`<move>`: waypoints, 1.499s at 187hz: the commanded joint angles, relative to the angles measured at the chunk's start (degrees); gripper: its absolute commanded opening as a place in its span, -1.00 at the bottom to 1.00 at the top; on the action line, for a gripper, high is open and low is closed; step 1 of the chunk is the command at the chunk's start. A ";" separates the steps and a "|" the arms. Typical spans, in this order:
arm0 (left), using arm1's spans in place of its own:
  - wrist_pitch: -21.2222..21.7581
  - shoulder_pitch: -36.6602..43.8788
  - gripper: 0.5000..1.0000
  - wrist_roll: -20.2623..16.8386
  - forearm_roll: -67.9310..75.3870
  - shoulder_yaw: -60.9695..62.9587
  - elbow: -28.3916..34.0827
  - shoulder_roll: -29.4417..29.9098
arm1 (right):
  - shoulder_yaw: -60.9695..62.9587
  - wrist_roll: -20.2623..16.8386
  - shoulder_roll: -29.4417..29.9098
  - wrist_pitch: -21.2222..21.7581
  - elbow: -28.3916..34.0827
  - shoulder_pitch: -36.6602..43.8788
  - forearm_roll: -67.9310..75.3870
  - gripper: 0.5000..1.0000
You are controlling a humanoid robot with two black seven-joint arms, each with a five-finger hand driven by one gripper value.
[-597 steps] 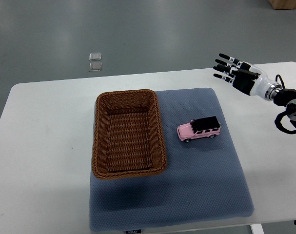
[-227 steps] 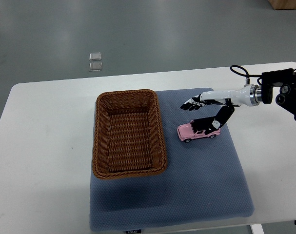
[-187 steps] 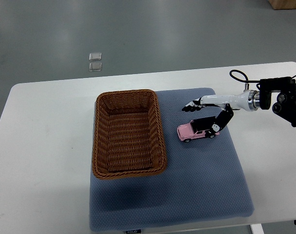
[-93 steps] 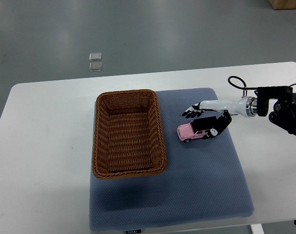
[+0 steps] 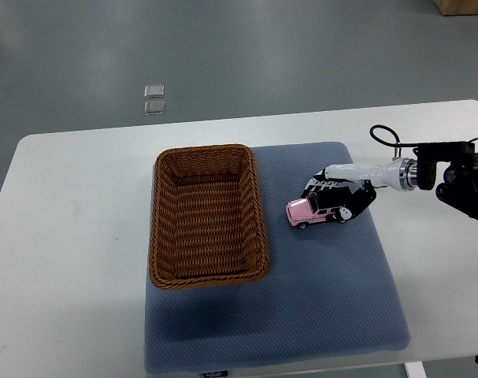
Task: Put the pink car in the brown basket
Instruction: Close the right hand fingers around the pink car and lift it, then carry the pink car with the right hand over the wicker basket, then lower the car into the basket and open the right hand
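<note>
Right hand (image 5: pixel 335 194) came in from the right edge and sat directly on the pink car (image 5: pixel 319 210). Fingers (image 5: pixel 317 187) curled down over the far side of the car's black roof, thumb on the near rear corner. Looked like a closing wrap on the car, but wheels were on the blue mat (image 5: pixel 301 315), so no lift visible. Whether the grip was fully tight couldn't be told from this angle.

The car lay under the palm, nose pointing away from the wrist toward the brown basket (image 5: pixel 208 215). Only the pink hood and front end stuck out past the fingertips.

The basket sat beyond the fingertips, apart from the car with a strip of bare mat between them. It rested on the mat's far-from-wrist half, nothing visible inside.

The mat lay on the white table (image 5: pixel 73 236). Forearm and wrist cabling stretched back over the table behind the hand.
</note>
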 commanded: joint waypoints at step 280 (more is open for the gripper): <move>0.00 0.00 1.00 -0.01 0.00 0.00 0.00 0.00 | 4.83 3.20 21.73 1.00 -7.64 8.88 1.81 -0.51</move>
